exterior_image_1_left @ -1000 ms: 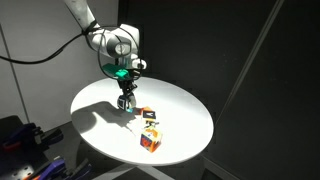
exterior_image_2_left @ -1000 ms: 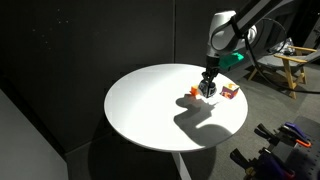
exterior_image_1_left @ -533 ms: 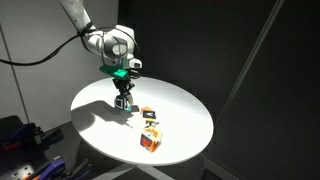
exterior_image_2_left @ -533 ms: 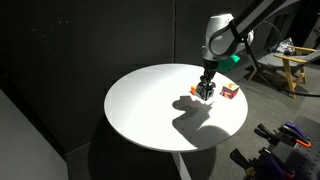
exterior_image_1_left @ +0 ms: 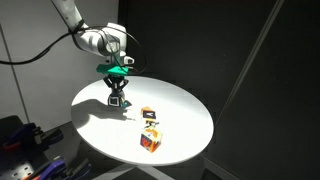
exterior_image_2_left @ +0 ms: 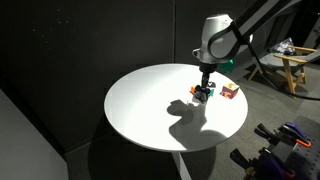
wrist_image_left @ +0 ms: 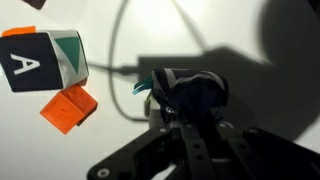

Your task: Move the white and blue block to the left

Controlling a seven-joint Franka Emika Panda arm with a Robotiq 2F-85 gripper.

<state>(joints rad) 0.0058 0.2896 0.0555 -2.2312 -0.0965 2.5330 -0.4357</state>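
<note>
One white and blue block (exterior_image_1_left: 117, 100), tilt unclear, clamped between jaws.

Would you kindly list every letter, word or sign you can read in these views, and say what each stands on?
"A": white letter on the dark face of the cube at the left edge of the wrist view.
Marks on the front cube and the cube behind it in an exterior view: too small to read.
The white and blue block, held aloft: nothing legible.

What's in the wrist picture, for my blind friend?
Dark fingers are shut on the white and blue block, mostly hidden, above the white table. Left of them sit a cube marked A and an orange cube.
</note>
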